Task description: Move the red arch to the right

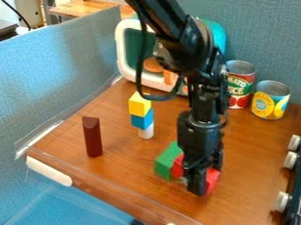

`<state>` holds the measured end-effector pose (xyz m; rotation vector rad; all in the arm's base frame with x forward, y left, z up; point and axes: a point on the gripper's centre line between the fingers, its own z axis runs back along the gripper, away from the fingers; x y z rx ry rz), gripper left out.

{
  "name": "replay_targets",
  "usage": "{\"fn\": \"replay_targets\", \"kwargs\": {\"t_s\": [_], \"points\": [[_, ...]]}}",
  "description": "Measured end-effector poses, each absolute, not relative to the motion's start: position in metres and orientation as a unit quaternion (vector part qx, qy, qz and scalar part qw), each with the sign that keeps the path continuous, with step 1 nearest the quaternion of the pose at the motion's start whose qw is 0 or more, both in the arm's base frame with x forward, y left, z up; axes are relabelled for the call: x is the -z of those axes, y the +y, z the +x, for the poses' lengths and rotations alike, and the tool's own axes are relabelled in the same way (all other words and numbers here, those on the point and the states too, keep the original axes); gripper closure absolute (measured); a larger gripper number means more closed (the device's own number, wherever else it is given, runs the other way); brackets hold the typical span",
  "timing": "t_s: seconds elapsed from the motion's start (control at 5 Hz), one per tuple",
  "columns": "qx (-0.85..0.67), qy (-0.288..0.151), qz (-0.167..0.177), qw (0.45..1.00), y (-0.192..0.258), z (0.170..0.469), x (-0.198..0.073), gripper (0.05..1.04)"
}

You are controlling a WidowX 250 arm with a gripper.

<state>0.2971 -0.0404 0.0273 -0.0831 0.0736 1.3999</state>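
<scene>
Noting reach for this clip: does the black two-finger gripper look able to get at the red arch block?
Probably yes: the gripper is low at the red arch block, red showing on both sides of it. The green block close beside might crowd it a little.

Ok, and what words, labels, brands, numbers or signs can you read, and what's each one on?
"MATO": red can, start of the word hidden.
"UICE": red can, below that; I can't make out its start.
Yellow can: print too small to read.
</scene>
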Motion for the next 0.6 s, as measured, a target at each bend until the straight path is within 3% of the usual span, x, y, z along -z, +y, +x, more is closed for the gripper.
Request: {"fn": "replay_targets", "kwargs": {"t_s": [0.2, 0.4, 0.6], "points": [[-0.616, 0.027, -0.021, 0.787, -0.039, 0.301, -0.019, 0.466], [-0.594, 0.010, -0.018, 0.804, -0.049, 0.304, -0.019, 0.466], [-0.595, 0.020, -0.026, 0.803, -0.053, 0.304, -0.014, 0.466]]}}
